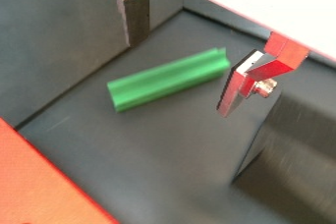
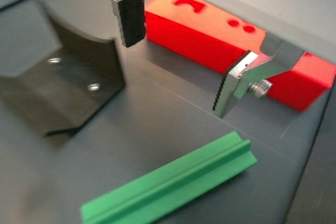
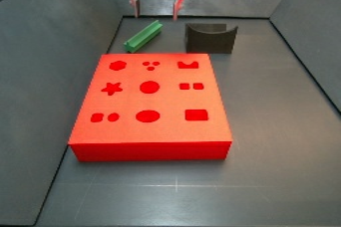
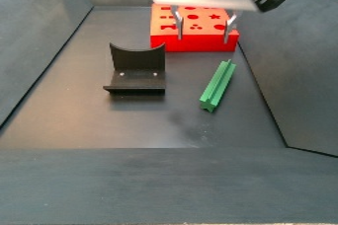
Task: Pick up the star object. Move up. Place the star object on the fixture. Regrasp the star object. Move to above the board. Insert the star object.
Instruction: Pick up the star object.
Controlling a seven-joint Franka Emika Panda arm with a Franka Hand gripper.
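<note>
The gripper (image 2: 178, 56) hung with its jaws spread wide and nothing between them; the fingers (image 2: 129, 17) were flat silver plates faced with dark pads, and one wrist view showed the star object beyond the gap, the other the red board. Below them the star object (image 1: 168, 79) lay flat on its side on the dark floor, untouched, with the gripper (image 4: 199, 24) above and slightly beyond it, toward the board.

The star object (image 4: 216, 83) looked to be a rigid moulded peg, bright green with a matte skin and long ridges along its length; it would probably be light and stiff, neither fragile nor very slippery. A hold across its middle, pads pressing on opposite ridged flanks, seemed the soundest, since an end grip could let it pivot.

Relative to the star object, the fixture (image 4: 136, 69) stood just beside it, apart: a dark, nearly black bracket with a curved notch and screw heads in its base plate. The board (image 3: 150, 106) lay near its other end, a smooth red slab with shaped cut-outs.
</note>
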